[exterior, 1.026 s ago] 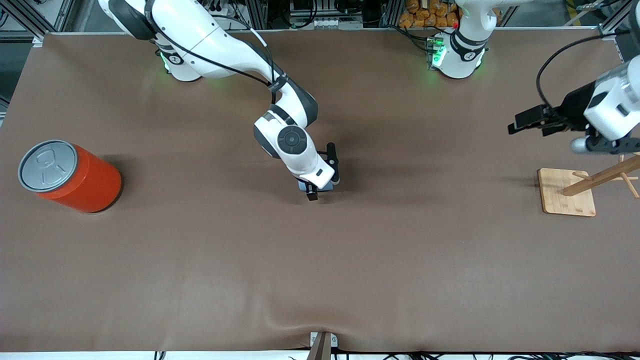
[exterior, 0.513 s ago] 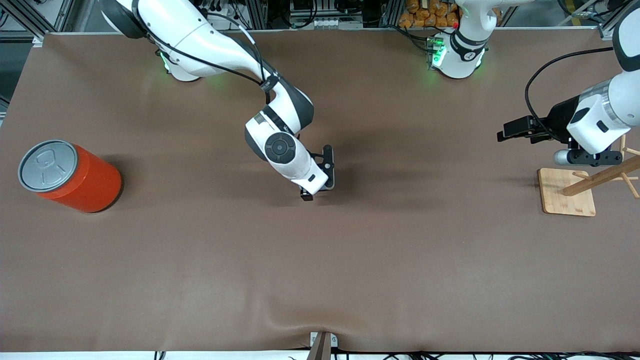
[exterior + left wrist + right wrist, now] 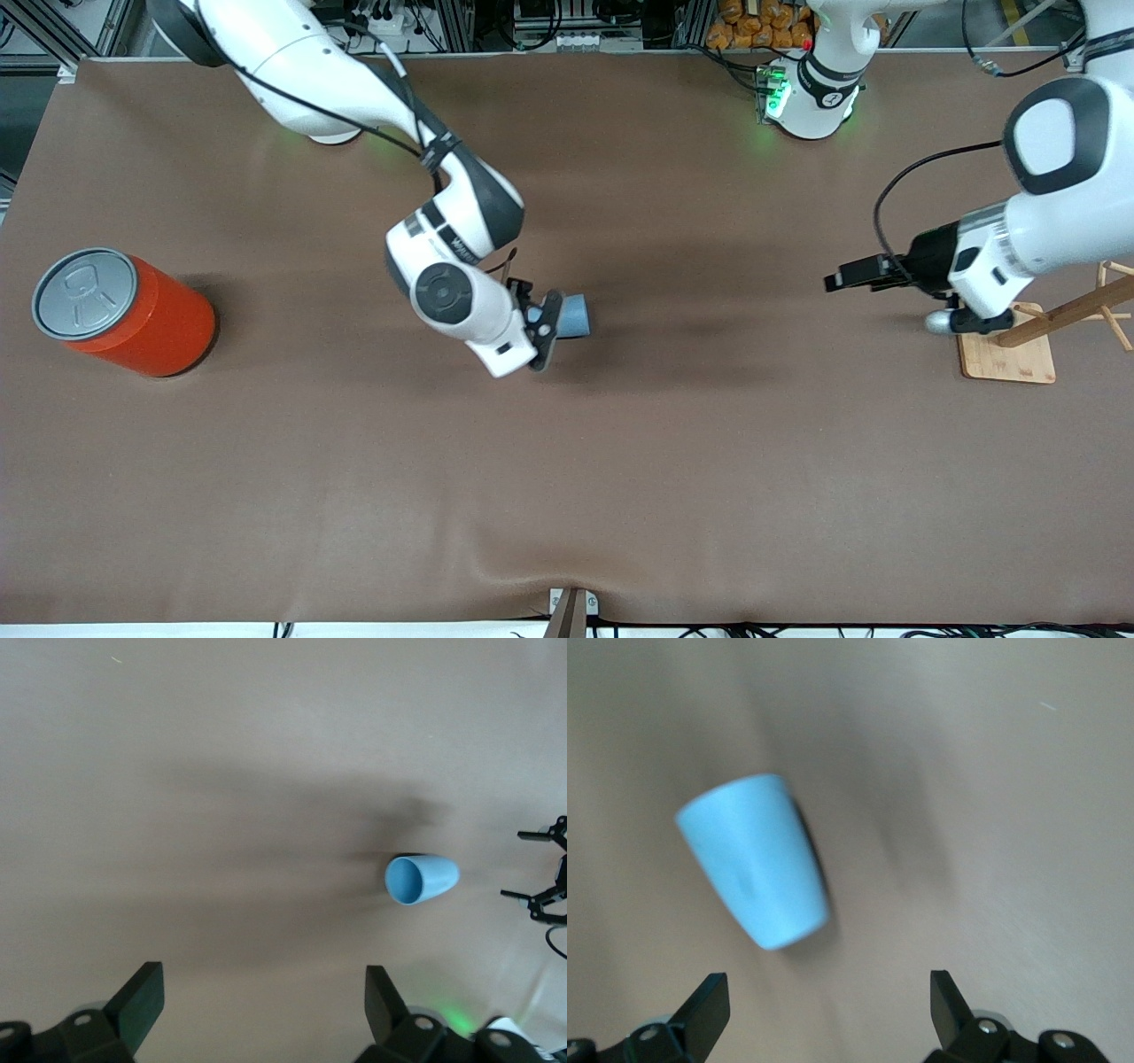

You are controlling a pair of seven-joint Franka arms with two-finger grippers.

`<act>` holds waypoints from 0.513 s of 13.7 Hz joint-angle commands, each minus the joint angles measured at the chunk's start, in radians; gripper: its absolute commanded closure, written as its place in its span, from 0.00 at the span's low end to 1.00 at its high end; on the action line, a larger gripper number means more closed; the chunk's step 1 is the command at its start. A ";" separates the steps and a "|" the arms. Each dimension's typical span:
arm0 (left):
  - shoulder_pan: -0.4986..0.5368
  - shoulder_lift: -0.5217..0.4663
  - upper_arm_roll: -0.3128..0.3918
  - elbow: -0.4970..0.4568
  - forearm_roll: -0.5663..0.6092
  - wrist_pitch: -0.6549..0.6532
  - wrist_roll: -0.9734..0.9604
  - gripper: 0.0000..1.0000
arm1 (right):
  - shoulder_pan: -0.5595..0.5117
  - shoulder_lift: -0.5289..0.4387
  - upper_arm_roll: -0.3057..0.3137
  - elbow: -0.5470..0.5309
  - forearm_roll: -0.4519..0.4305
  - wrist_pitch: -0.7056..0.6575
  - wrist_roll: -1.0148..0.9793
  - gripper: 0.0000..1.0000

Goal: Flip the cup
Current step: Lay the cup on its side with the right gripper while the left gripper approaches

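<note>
The light-blue cup (image 3: 576,316) lies on its side near the middle of the brown table. My right gripper (image 3: 534,312) hangs just beside it, toward the right arm's end, open and empty. In the right wrist view the cup (image 3: 753,870) lies ahead of the open gripper (image 3: 828,1010), not between the fingers. My left gripper (image 3: 837,279) is open over the table between the cup and the wooden stand. The left wrist view shows the cup's (image 3: 421,879) darker mouth facing the open left gripper (image 3: 264,1005).
A large orange can (image 3: 124,310) with a grey lid stands at the right arm's end of the table. A wooden peg stand on a square base (image 3: 1005,350) sits at the left arm's end, close under the left wrist.
The right gripper has swung off the cup toward the right arm's end, uncovering the cup on its side. The left gripper has moved from the stand toward the cup.
</note>
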 commanded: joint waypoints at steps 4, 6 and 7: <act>-0.003 0.096 -0.093 -0.067 -0.185 0.135 0.012 0.00 | -0.181 -0.063 0.012 -0.013 0.014 -0.041 0.161 0.00; -0.005 0.122 -0.148 -0.117 -0.279 0.244 0.012 0.00 | -0.255 -0.103 0.010 -0.016 0.009 -0.076 0.159 0.00; -0.005 0.145 -0.172 -0.124 -0.304 0.284 0.012 0.00 | -0.292 -0.128 0.011 -0.016 0.009 -0.117 0.161 0.00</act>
